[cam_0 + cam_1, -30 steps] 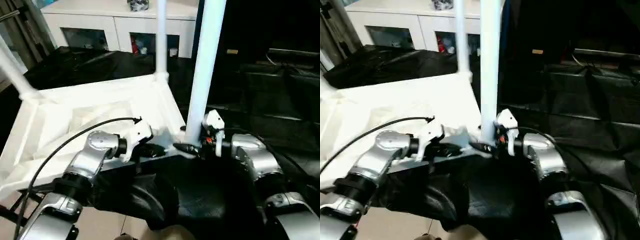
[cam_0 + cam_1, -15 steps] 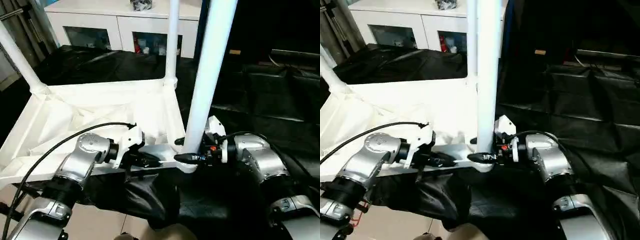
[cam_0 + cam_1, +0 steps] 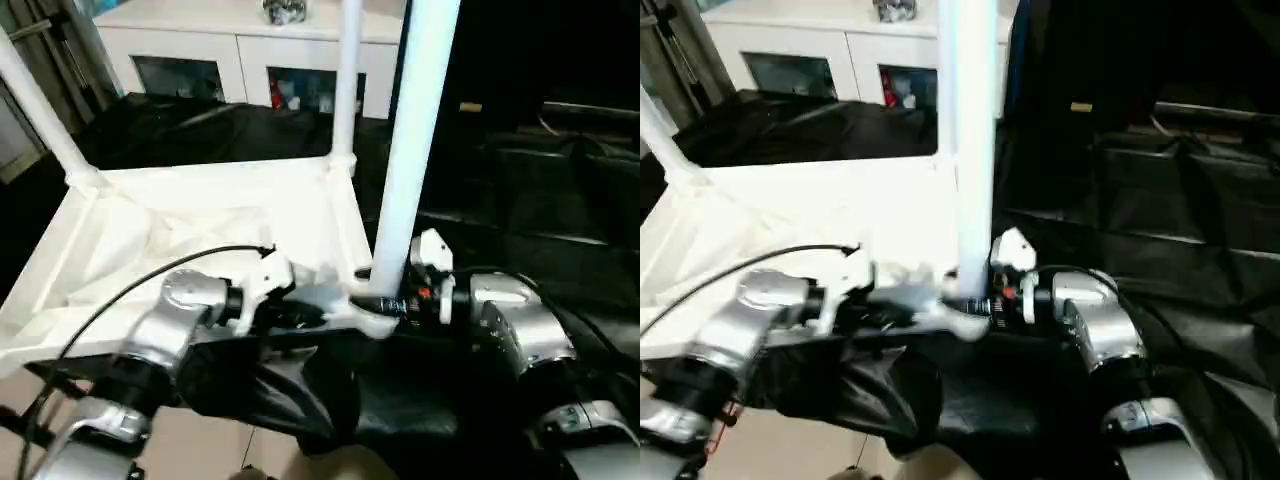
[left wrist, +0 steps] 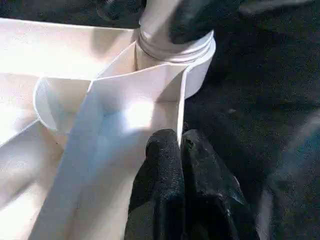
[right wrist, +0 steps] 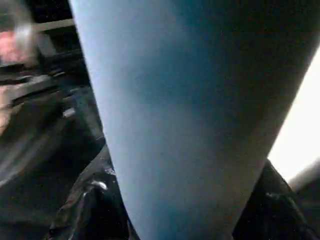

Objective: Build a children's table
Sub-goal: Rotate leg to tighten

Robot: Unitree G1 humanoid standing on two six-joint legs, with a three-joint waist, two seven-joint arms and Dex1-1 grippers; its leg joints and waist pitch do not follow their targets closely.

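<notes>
The children's table lies upside down: its white ribbed tabletop (image 3: 200, 215) rests on black cloth. One leg (image 3: 40, 110) rises from the far left corner and one leg (image 3: 347, 80) from the far right. A thick near leg (image 3: 415, 150) stands in the near right corner socket (image 4: 175, 55). My right gripper (image 3: 385, 303) is shut around this leg's base, and the leg (image 5: 170, 125) sits between its fingers. My left gripper (image 3: 310, 315) is shut on the tabletop's near rim beside that socket, its black fingertips (image 4: 165, 150) pinching the thin wall.
A white cabinet (image 3: 230, 50) with glass doors stands at the back. Black cloth (image 3: 530, 200) covers the surface to the right and under the tabletop. A black cable (image 3: 130, 290) loops over my left forearm. Floor shows at the lower left.
My right gripper has closed in on the near leg's base, and the leg stands a little more upright in its socket. My left gripper has stayed pinched on the rim. The camera has shifted.
</notes>
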